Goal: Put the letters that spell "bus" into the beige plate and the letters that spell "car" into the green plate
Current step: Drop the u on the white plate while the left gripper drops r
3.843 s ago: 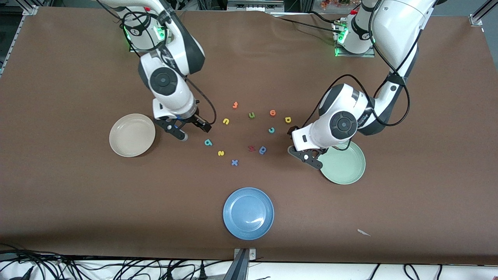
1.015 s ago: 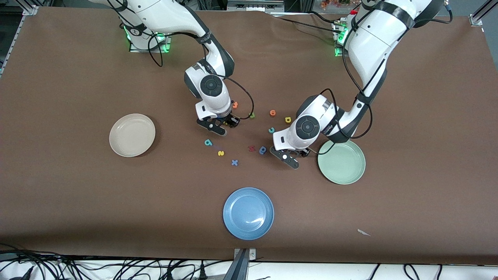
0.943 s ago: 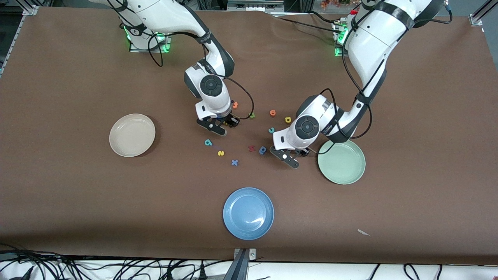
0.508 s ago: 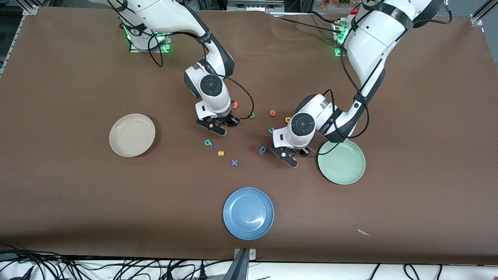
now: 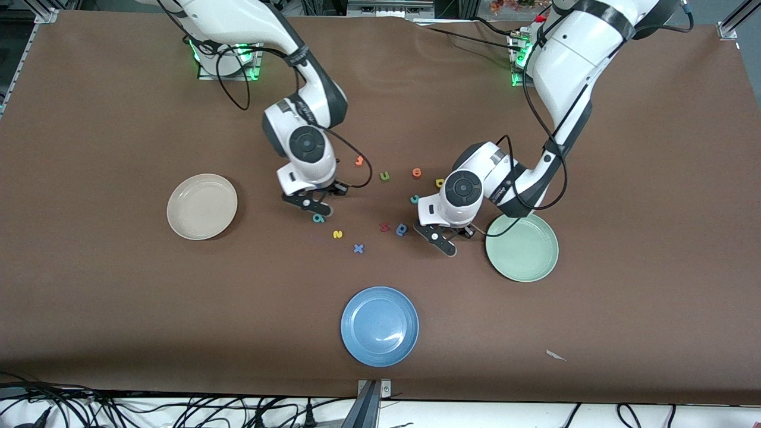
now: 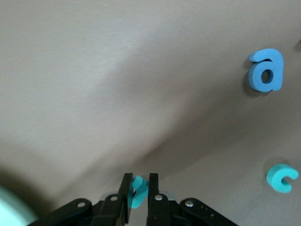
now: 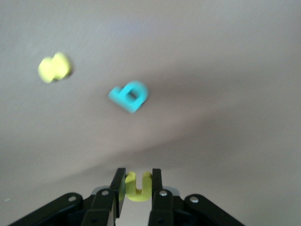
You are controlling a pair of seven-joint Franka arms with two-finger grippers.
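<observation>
Yellow foam was now between the fingers of the right gripper [image 7: 138, 181]: the yellow u [image 7: 138, 188] was clamped there, open side up. A second before, this gripper stood lower among the letters and was closing. Now it had swung away toward nine o'clock in the front view, the way to the beige plate [image 5: 202, 207]. It hung over bare cloth just beside the teal b [image 5: 318, 218], and the u's old place on the table was empty.

The left gripper [image 6: 140, 187] had come together in the same second. It pinched a small teal letter [image 6: 137, 193], by its shape most likely the r of "car", still low at the cloth. The green plate [image 5: 523, 248] lay near it at about four o'clock.

For the task this meant one letter of each word was in hand, and I judged both grips good enough to carry. Both plates were still bare, so nothing was delivered yet.

Of "bus", the b and the yellow s [image 5: 337, 234] waited on the table, the s nearer the front camera. Of "car", the teal c [image 5: 415, 198] and the yellow a [image 5: 440, 183] lay at about eleven and twelve o'clock from the left gripper. The blue a [image 5: 402, 229], close by the left gripper, and the green u [image 5: 384, 176] were distractors and should stay.
</observation>
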